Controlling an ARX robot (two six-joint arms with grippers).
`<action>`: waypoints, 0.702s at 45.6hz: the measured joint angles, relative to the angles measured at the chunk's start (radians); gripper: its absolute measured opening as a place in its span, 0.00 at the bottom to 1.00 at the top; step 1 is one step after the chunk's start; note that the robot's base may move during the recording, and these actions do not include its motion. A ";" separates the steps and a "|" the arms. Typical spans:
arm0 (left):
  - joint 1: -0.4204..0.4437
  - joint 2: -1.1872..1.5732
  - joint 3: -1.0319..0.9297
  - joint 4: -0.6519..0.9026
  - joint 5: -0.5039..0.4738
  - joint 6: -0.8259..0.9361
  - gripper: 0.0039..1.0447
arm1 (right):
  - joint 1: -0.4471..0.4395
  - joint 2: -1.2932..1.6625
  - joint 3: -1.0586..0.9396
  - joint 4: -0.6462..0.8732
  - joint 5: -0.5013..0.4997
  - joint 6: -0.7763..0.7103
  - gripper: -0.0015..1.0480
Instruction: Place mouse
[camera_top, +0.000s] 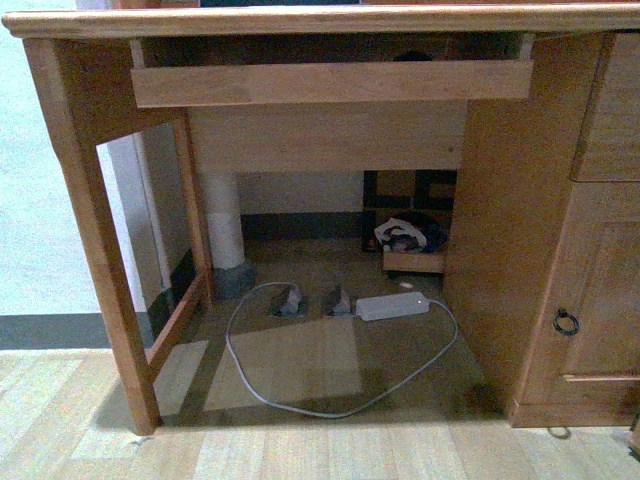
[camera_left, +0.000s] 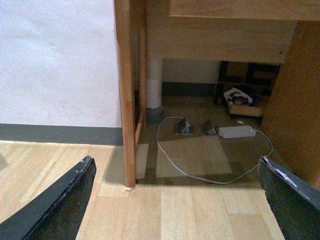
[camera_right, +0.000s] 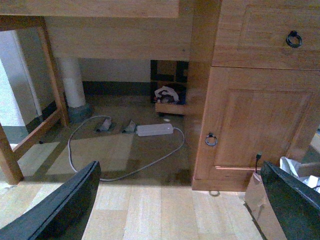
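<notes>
A small black domed shape, the mouse (camera_top: 413, 55) by its look, peeks over the front board of the desk's pull-out tray (camera_top: 330, 84); most of it is hidden. It does not show in either wrist view. Neither gripper shows in the front view. My left gripper (camera_left: 175, 200) is open and empty above the wooden floor in front of the desk's left leg (camera_left: 125, 90). My right gripper (camera_right: 177, 205) is open and empty above the floor in front of the cabinet door (camera_right: 255, 125).
A white power adapter (camera_top: 392, 305) with a looping grey cable (camera_top: 300, 402) lies on the floor under the desk. A low box of clutter (camera_top: 410, 240) stands behind it. The cabinet's ring handle (camera_top: 566, 321) is at the right. A paper bag (camera_right: 260, 200) stands by the cabinet.
</notes>
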 joint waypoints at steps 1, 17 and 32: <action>0.000 0.000 0.000 0.000 0.000 0.000 0.94 | 0.000 0.000 0.000 0.000 0.000 0.000 0.94; 0.000 0.000 0.000 0.000 0.000 0.000 0.94 | 0.000 0.000 0.000 0.000 0.000 0.000 0.94; 0.000 0.000 0.000 0.000 0.000 0.000 0.94 | 0.000 0.000 0.000 0.000 0.000 0.000 0.94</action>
